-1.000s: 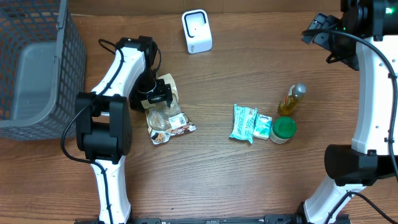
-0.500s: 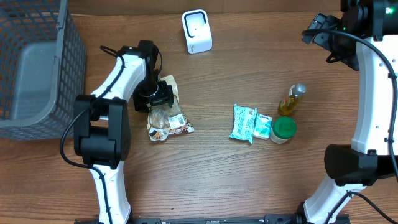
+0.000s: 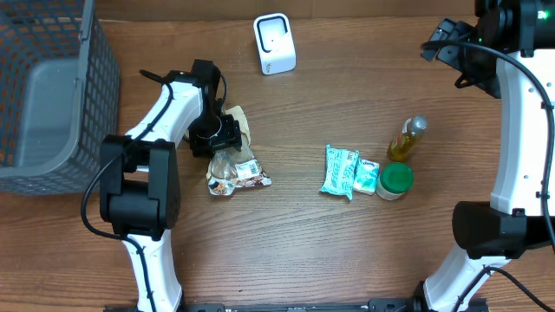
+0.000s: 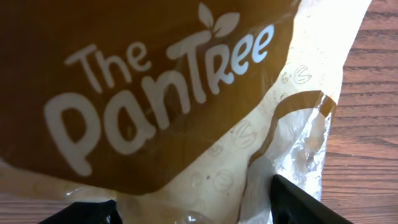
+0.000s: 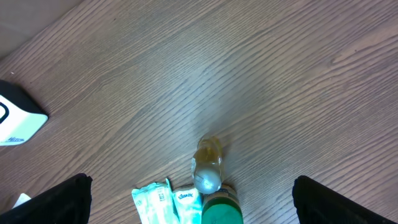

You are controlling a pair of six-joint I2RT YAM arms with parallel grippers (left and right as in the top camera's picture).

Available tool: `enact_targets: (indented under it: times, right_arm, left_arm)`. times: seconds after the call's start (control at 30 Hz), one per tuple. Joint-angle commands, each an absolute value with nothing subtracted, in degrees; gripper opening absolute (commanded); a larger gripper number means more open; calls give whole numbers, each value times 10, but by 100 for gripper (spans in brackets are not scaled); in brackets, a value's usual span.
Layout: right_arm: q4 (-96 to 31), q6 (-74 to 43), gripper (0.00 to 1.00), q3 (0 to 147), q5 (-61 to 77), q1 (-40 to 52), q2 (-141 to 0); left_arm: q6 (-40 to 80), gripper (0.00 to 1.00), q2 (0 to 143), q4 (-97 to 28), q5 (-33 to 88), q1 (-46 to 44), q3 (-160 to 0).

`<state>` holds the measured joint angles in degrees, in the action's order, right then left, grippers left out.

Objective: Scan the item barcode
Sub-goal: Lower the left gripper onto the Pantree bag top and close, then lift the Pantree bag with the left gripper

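At the desk's [image 3: 347, 251] left-centre, a snack bag [image 4: 161, 93] printed "The PanTree" is found, near the white scanner [image 3: 274, 43]. Left fingers [image 4: 297, 200] are set either side of it; a pinch cannot be confirmed. Right fingers [image 5: 348, 199] are spread wide, empty.

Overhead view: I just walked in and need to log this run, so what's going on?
The left gripper is down on the snack bag, fingers either side of it; a firm grip can't be confirmed. The bag lies on the table, not yet at the scanner. The right gripper hangs open, up at the back right, holding nothing.
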<state>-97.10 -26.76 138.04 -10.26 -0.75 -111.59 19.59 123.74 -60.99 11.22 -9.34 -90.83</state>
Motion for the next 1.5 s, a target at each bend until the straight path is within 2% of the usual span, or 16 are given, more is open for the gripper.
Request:
enact_targets:
  times: [0.0, 0.23, 0.43, 0.67, 0.93, 1.2, 1.47]
  right_arm:
    - [-970, -266, 100, 1388, -100, -10, -1106]
    - [-970, -266, 100, 1388, -100, -10, -1106]
    - [-970, -266, 100, 1388, -100, -10, -1106]
    - [-970, -266, 100, 1388, -100, -10, -1106]
    - [-970, -266, 100, 1388, -100, -10, -1106]
    - [-970, -266, 100, 1388, -100, -10, -1106]
    - [-970, -266, 100, 1388, -100, -10, -1106]
  left_arm:
    - [199, 63, 1275, -610, 71, -100, -864]
    - [185, 54, 1275, -611, 87, -102, -863]
    - [145, 27, 1274, -614, 135, -99, -872]
    - [138, 15, 1256, -622, 144, -94, -894]
    - [116, 5, 1165, -618, 147, -95, -899]
    - [116, 4, 1054, -615, 147, -96, -899]
    - [116, 4, 1009, -623, 151, -101, -899]
